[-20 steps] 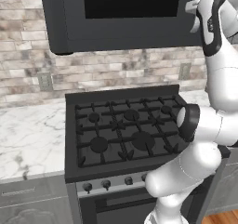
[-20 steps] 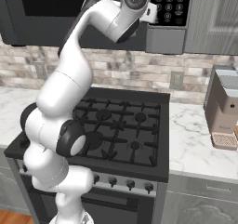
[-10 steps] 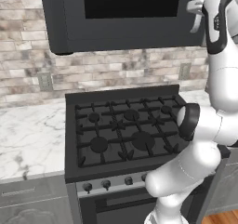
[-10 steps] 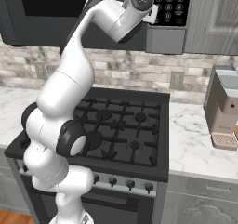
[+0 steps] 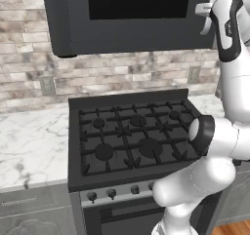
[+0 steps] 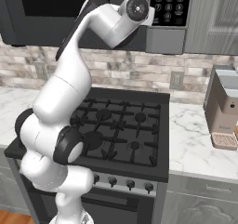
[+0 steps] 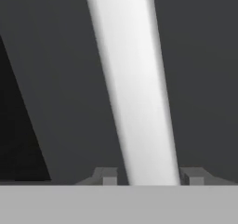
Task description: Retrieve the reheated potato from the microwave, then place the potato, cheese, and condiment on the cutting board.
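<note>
Silver and stiff, the microwave (image 5: 132,19) door's handle (image 7: 132,86) runs up between the gripper (image 7: 148,175) fingers, which flank it closely though a full clench cannot be told; likely smooth and slippery, best grasped squarely mid-bar

I count one microwave (image 5: 132,19) above one stove (image 5: 134,136) with six burners, several knobs (image 6: 130,184) along its front, two wall outlets (image 6: 175,80), and one coffee machine (image 6: 225,109).

Dark microwave (image 5: 132,19) — door shut — silver handle (image 7: 135,88).
</note>
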Tool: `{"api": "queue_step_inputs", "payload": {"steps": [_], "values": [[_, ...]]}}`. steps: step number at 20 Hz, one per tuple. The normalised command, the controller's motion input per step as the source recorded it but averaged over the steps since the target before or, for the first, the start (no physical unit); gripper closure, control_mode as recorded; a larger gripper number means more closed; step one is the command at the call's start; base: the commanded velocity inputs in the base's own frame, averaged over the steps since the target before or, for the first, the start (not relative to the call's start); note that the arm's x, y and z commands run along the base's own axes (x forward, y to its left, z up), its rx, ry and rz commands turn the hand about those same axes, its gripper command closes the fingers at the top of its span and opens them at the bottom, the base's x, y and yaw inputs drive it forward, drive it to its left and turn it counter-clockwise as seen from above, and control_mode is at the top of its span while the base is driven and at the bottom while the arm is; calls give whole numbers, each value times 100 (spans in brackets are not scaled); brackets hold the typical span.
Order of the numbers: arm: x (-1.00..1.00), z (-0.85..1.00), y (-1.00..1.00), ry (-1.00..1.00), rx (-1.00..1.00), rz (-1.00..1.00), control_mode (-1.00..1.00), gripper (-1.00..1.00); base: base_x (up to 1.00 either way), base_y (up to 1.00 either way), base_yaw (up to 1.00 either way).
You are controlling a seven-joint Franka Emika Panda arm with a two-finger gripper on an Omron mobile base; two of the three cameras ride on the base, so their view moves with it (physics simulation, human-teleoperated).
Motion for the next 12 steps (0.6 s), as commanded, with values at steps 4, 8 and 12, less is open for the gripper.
{"api": "queue_step_inputs", "payload": {"steps": [4,8,12], "values": [[-11,-10,58,-1,0,0,-100,100,0,0,0],[-28,0,58,3,0,0,-100,100,0,0,0],[-47,3,47,8,2,1,-100,100,0,0,0]]}}
